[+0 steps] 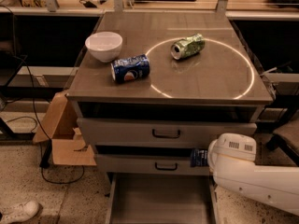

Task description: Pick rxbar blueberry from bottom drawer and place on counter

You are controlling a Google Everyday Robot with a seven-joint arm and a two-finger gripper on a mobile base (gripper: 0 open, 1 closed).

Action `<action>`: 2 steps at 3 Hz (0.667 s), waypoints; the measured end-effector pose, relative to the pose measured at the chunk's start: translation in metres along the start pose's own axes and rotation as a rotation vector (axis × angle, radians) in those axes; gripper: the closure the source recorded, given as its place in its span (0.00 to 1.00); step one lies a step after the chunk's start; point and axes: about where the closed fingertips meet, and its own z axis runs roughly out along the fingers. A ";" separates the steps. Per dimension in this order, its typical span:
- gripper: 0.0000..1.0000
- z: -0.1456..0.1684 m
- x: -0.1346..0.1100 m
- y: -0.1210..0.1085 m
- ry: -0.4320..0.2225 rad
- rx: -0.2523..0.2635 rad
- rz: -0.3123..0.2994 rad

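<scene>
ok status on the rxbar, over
Gripper at middle drawer front, holding rxbar blueberry above open bottom drawer. Not yet on counter. Pepsi can, green can, bowl up there.
</scene>
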 end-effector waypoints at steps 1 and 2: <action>1.00 -0.031 0.011 -0.040 0.009 0.080 0.027; 1.00 -0.051 0.018 -0.066 0.014 0.132 0.042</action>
